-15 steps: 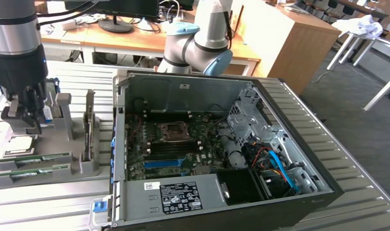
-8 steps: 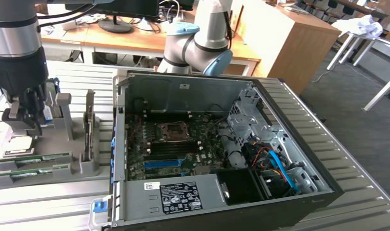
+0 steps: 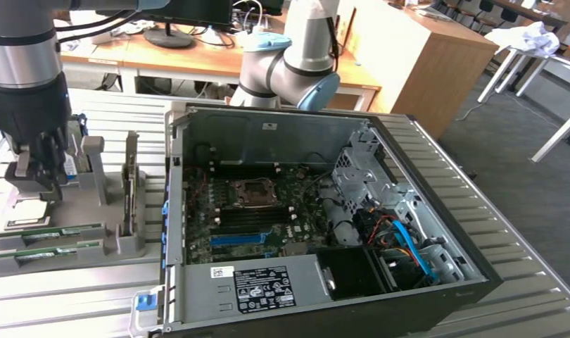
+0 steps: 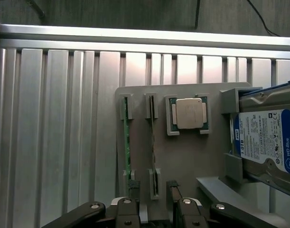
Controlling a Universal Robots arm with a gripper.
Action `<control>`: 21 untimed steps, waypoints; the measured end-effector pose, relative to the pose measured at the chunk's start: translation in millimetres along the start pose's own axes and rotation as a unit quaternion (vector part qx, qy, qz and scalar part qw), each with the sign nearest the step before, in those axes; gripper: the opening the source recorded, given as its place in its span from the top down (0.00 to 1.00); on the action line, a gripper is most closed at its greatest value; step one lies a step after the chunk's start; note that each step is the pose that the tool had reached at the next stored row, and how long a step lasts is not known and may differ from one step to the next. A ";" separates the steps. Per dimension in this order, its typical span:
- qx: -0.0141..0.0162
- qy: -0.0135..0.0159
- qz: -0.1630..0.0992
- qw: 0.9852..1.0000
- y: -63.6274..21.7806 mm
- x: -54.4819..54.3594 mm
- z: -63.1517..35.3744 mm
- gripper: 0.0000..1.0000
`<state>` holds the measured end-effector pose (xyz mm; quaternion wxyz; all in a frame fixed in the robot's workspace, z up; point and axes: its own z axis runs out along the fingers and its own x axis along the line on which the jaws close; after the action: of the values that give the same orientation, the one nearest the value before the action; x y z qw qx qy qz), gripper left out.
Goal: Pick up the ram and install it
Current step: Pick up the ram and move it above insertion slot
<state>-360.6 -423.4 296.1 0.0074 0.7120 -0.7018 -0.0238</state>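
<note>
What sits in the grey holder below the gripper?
A green ram on edge in one slot, a silver processor in its pocket, a hard drive at the side. The gripper covers one edge of the holder.

Silver-grey arm (image 3: 22, 49), black end effector (image 3: 38, 179)

Ram (image 4: 126, 142) in holder (image 4: 187, 161) slot; processor (image 4: 189, 114) between it and hard drive (image 4: 266, 137)
</note>
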 end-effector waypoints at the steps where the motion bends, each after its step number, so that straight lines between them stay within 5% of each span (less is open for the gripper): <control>1: 0.000 0.000 -0.001 1.000 0.0 0.0 0.6 0.64; 21: 0.000 0.001 -0.015 1.000 -0.5 0.8 12.3 0.64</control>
<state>-360.6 -423.9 283.8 0.0078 0.7224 -0.6911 -0.0237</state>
